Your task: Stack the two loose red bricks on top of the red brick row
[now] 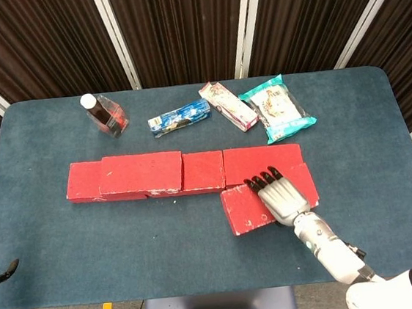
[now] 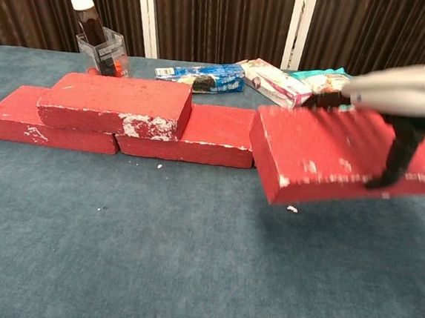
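Red chalky loose brick (image 2: 332, 158), rigid and likely heavy, hangs tilted clear of the blue cloth table (image 2: 151, 265), just before the red brick row (image 2: 200, 132). Right hand (image 1: 284, 194) grips across its middle, fingers (image 1: 264, 179) over the far edge; the flaking faces may slip.

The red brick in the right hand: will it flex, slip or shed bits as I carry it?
The red brick looks rigid, so flexing is unlikely. Held only by the right hand near its middle, it may tilt. Chipped white edges and a crumb on the table suggest it sheds bits.
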You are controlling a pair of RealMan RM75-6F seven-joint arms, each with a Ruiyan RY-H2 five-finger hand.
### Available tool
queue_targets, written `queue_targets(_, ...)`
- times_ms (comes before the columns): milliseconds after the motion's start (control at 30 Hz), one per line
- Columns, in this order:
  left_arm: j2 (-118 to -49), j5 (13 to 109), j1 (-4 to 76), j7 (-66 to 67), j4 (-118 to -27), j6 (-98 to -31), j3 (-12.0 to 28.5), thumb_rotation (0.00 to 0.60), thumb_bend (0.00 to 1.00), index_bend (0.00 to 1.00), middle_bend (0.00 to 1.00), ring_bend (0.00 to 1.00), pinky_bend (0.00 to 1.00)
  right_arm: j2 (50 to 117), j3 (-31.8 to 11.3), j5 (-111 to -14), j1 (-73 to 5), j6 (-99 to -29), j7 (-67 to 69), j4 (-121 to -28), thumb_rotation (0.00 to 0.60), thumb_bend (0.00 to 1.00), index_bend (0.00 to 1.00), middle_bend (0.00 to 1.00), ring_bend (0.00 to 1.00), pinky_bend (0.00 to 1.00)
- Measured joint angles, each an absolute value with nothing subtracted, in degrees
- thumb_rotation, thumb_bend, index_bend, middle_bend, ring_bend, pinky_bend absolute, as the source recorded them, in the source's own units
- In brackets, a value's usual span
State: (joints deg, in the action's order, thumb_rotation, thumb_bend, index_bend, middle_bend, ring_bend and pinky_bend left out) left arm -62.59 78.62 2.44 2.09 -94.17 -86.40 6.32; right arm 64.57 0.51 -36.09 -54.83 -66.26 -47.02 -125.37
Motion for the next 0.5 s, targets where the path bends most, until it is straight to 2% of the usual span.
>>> queue_targets(267, -62.8, 78.7, 2.6, 2.7, -94.3, -86.4, 6.2, 0.6, 0.2, 0.0, 0.0, 0.0, 0.0, 63.7, -6.4, -22.0, -61.8, -66.6, -50.9, -122.7, 0.6, 0.32, 0.21, 0.27, 0.19, 0.0)
queue_targets(500, -63.1, 78.8, 2.5, 2.9, -93.8, -87.2, 6.4, 0.6, 0.2, 0.0, 0.0, 0.0, 0.0, 65.0, -9.1, -13.1, -66.6, -62.7, -52.3, -115.9, 0.6, 0.33, 0.21, 0.28, 0.2, 0.0)
